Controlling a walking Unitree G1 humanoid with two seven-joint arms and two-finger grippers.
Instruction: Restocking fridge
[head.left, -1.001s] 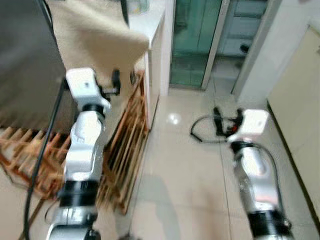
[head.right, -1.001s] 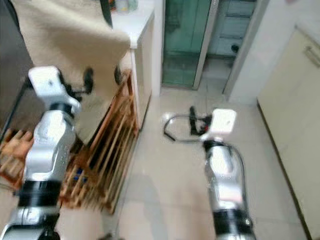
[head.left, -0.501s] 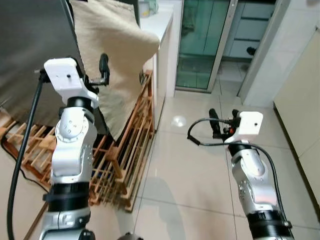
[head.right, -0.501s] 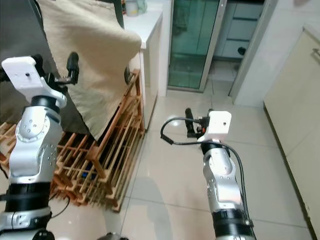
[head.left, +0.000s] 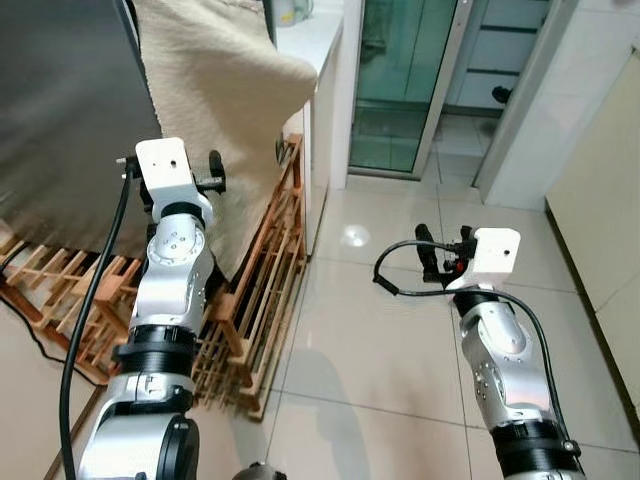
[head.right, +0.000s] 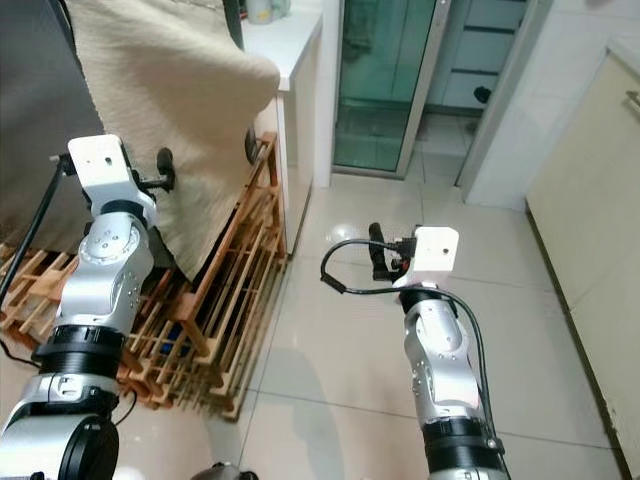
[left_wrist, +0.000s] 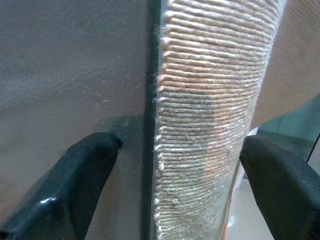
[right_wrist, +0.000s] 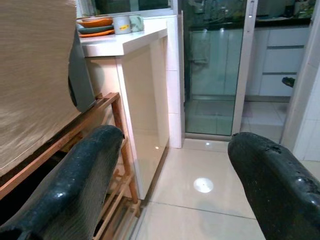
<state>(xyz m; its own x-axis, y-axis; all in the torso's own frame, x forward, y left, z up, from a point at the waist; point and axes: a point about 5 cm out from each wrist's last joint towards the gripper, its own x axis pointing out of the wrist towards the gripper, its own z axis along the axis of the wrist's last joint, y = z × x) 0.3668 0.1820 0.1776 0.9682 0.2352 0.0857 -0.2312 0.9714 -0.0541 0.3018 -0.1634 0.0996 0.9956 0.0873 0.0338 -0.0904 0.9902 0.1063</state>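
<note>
restock looks barely begun, as far as i can judge: the tall dark grey metal fridge (head.left: 60, 110) is shut, no food or bottles are held, so door opening and all loading are left. landmark = fridge. a beige woven cloth (head.left: 215, 90) hangs over its side, just beside the door edge, w/ a low slatted wooden rack (head.left: 255, 300) under it on the pale tiled floor (head.left: 370, 340). left gripper (left_wrist: 165, 185) is raised right at the fridge front, fingers spread wide, one black finger (left_wrist: 82, 175) close to or on the grey door face, the other out past the cloth edge; nothing gripped, and contact w/ the door i can't confirm. right gripper (right_wrist: 175, 180) hangs well away from the fridge over open floor, also spread wide and empty, pointing toward a white counter (right_wrist: 132, 42) w/ orange dishes (right_wrist: 95, 24) and a green glass door (head.left: 400, 80) beyond.
</note>
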